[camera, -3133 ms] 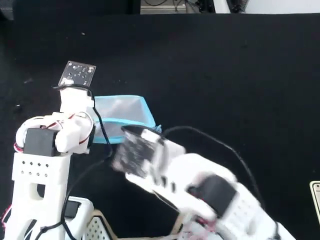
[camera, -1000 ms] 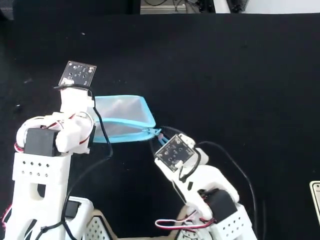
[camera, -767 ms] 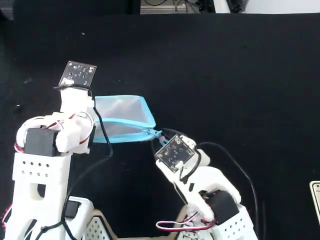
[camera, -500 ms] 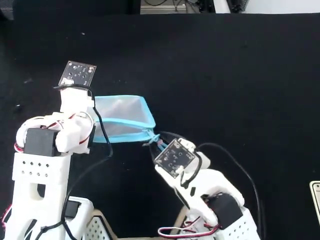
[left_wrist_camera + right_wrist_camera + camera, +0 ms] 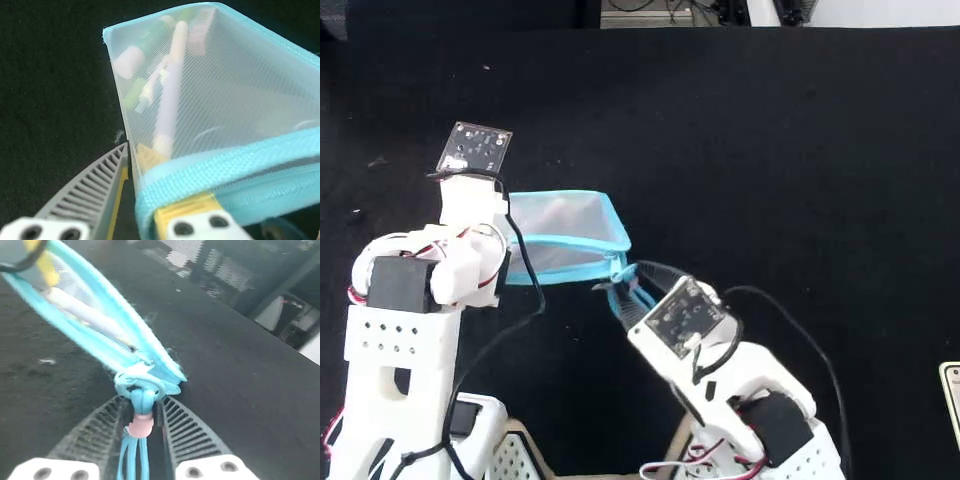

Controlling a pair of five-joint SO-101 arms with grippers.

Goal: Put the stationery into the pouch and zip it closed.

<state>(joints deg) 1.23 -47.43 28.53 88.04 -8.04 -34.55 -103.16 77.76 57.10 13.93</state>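
Since half a second ago our right arm has moved to the right and a little down. The dark fingers of the right pincer (image 5: 626, 278) now show ahead of its wrist board. The pouch (image 5: 565, 222) and the left arm (image 5: 460, 262) have stayed put.

From above, we see the pouch held up above the black worktop (image 5: 770, 150), left of centre. Its left end is tucked under the left arm's wrist. Its near right corner sits between the right pincer's fingers, where the blue cord (image 5: 638, 288) shows. The zip along the near edge is still open, its two bands apart.

At the left wrist, the left pincer (image 5: 134, 152) is closed on the pouch's end seam. Its grey finger (image 5: 87, 200) lies outside the wall and the yellow-padded one on the other side, with the seam caught between them. Through the clear wall we make out the stationery (image 5: 131, 59) inside: a long white pen (image 5: 172, 65) among smaller green, white and pink pieces.

At the right wrist, the slider (image 5: 141, 385) sits at the very end of the zip, at the pouch's corner. The cord, with a pink bead (image 5: 140, 426) on it, runs back from the slider between the two grey fingers. These are closed down to a narrow slot on the cord, with a sliver of gap beside the bead on one side.
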